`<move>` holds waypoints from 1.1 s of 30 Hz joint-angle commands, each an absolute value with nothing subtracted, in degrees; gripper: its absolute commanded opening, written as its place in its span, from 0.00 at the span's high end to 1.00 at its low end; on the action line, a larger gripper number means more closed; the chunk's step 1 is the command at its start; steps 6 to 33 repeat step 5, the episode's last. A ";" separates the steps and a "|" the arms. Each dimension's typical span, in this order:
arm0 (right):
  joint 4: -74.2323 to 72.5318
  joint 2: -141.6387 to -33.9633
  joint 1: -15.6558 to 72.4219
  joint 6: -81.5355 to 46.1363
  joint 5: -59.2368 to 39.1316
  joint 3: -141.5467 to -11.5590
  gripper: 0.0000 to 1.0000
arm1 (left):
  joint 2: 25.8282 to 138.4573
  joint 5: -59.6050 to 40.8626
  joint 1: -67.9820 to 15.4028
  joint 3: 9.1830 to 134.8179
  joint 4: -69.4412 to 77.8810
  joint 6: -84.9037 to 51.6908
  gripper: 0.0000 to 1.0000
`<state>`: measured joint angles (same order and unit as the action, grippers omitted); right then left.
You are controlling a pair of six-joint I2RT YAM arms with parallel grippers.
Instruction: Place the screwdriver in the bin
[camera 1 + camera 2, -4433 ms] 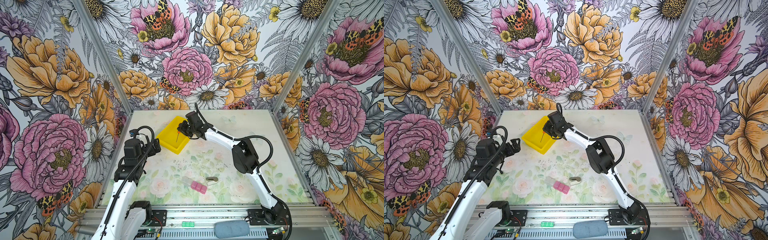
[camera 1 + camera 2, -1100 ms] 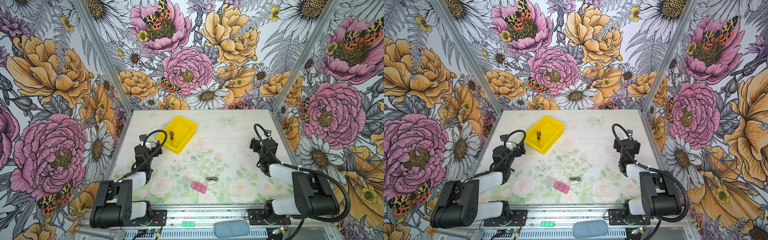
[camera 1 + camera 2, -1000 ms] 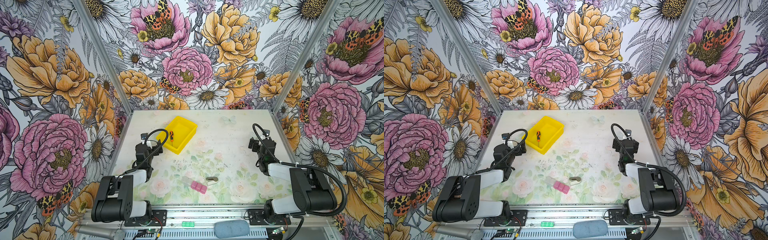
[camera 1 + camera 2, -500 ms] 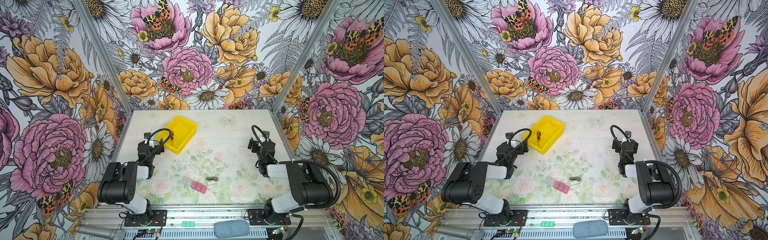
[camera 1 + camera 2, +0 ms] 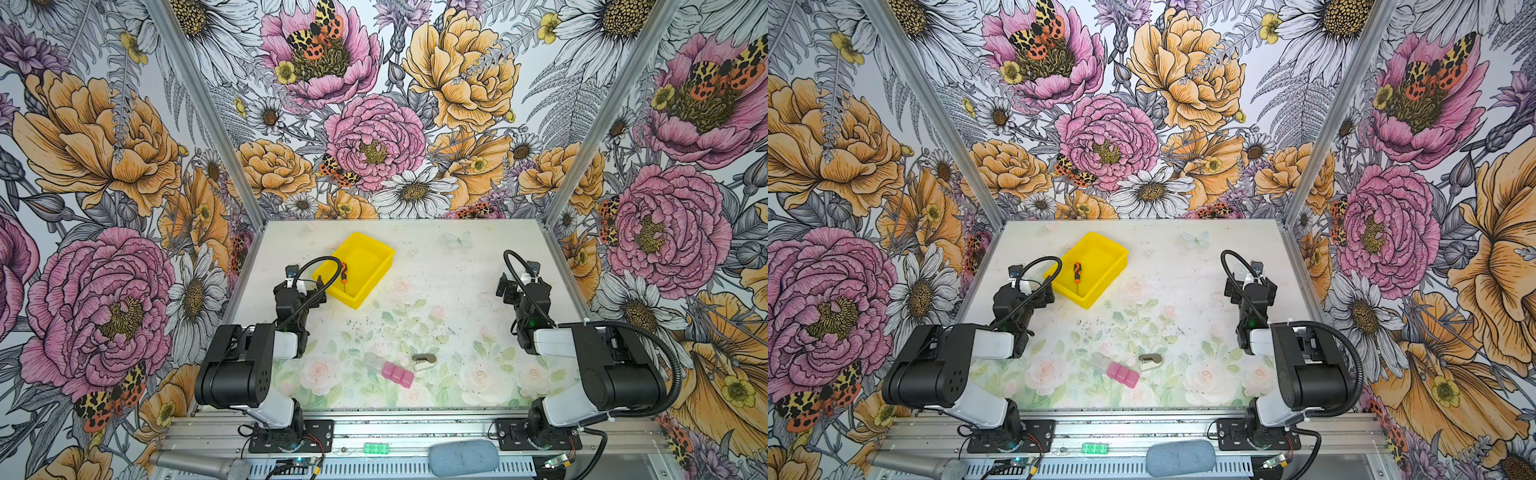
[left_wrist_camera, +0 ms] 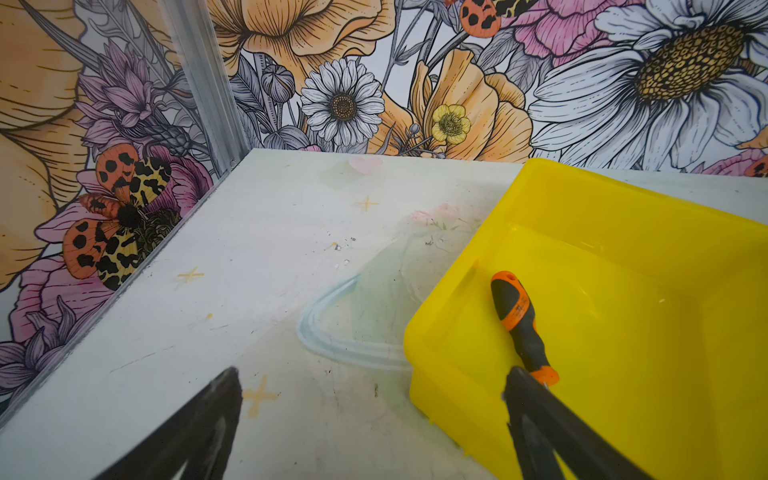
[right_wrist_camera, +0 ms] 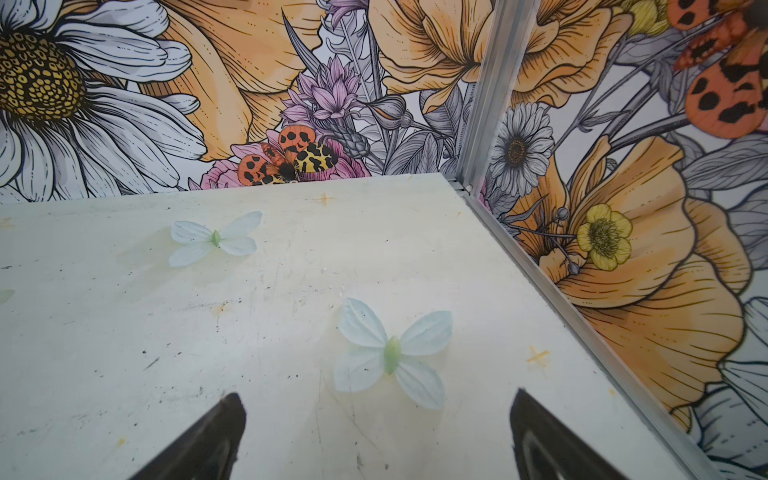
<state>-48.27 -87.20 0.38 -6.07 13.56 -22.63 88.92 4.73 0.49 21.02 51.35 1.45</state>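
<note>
Floral wallpaper on all sides, pale flower-print table [image 5: 436, 291]. The yellow bin [image 5: 368, 266] sits toward the back left of the table, turned at an angle. The screwdriver [image 5: 1076, 272] lies flat on the bin floor near its left wall, and in the left wrist view we see its orange-and-black handle [image 6: 519, 320] clearly. The left gripper [image 6: 372, 382] is spread wide and empty, just beside the bin's near corner. One finger overlaps the bin edge in that view, and we cannot tell if they touch. The right gripper [image 7: 376, 399] is also spread wide and empty. It is low over bare table on the right, near a printed butterfly [image 7: 390, 353], well apart from the bin. Pink blocks [image 5: 397, 372] lie near the front.
</note>
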 commanded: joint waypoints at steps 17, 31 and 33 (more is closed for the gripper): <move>-49.93 -87.78 0.14 -5.79 12.68 -22.18 0.01 | 88.77 5.84 -0.07 21.88 53.10 0.96 0.01; -49.93 -87.78 0.14 -5.79 12.68 -22.18 0.01 | 88.77 5.84 -0.07 21.88 53.10 0.96 0.01; -49.93 -87.78 0.14 -5.79 12.68 -22.18 0.01 | 88.77 5.84 -0.07 21.88 53.10 0.96 0.01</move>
